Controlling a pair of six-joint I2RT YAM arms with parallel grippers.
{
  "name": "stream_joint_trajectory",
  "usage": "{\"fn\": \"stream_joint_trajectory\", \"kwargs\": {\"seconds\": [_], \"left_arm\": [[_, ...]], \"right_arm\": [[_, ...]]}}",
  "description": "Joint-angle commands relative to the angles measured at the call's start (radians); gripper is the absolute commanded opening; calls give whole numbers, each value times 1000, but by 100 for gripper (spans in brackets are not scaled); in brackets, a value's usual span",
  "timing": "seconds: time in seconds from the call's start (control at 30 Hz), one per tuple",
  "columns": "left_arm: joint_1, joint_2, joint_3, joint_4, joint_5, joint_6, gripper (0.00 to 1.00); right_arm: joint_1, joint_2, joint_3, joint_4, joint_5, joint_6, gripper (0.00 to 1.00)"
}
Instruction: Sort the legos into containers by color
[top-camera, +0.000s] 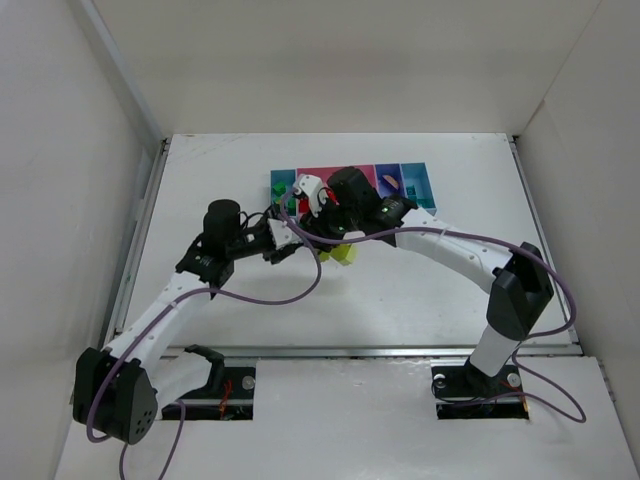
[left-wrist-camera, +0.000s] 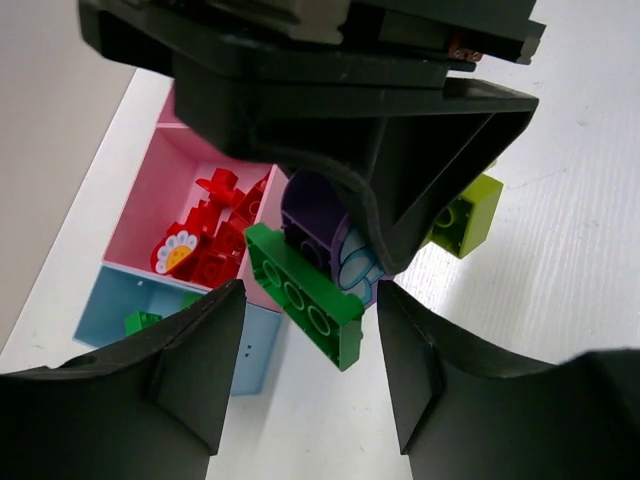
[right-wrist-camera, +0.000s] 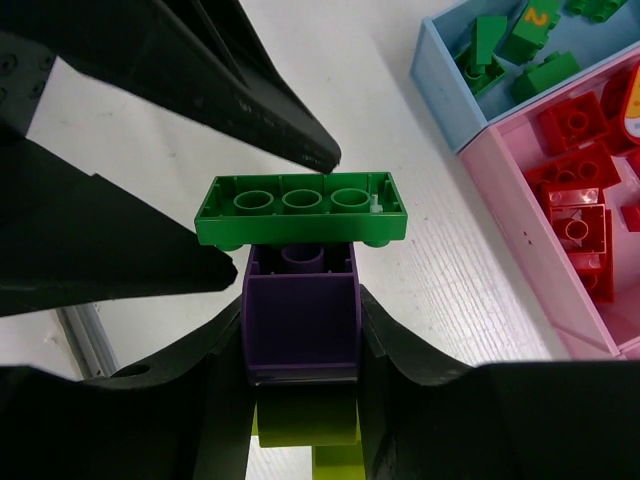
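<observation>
My right gripper (right-wrist-camera: 300, 300) is shut on a purple brick (right-wrist-camera: 300, 330) held above the table. A green flat brick (right-wrist-camera: 300, 210) is stuck across the purple brick's end. My left gripper (left-wrist-camera: 310, 345) is open, with one finger on each side of the green brick's (left-wrist-camera: 305, 295) end and a gap on both sides. In the top view the two grippers meet just in front of the containers (top-camera: 290, 180); the left gripper (top-camera: 283, 238) is beside the right gripper (top-camera: 318, 225).
A lime brick (left-wrist-camera: 465, 215) is held up with the purple brick beside the grippers, also in the top view (top-camera: 343, 254). The end light blue bin (right-wrist-camera: 440, 60) holds green pieces and the wide pink bin (right-wrist-camera: 520, 215) holds red ones. White walls enclose the table.
</observation>
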Motion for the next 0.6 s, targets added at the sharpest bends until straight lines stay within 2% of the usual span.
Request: {"fn": "stream_joint_trajectory", "kwargs": {"seconds": [0.0,0.1,0.13,0.3,0.43,0.57], "left_arm": [[-19,1,42,23,-8,5,52],[-19,10,42,14,-8,5,38],[-28,10,42,14,-8,5,26],[-29,20,42,14,-8,5,0],[-29,20,42,4,-64,-8,0],[-19,55,42,61,-224,-77,0]], "right_arm": [[3,-13,57,28,-27,17,0],[3,-13,57,37,-27,17,0],[3,-13,57,37,-36,17,0],[3,-23,48,37,-27,17,0],[3,-41,15,37,8,-6,0],[-34,-64,-74,37,47,-34,0]]}}
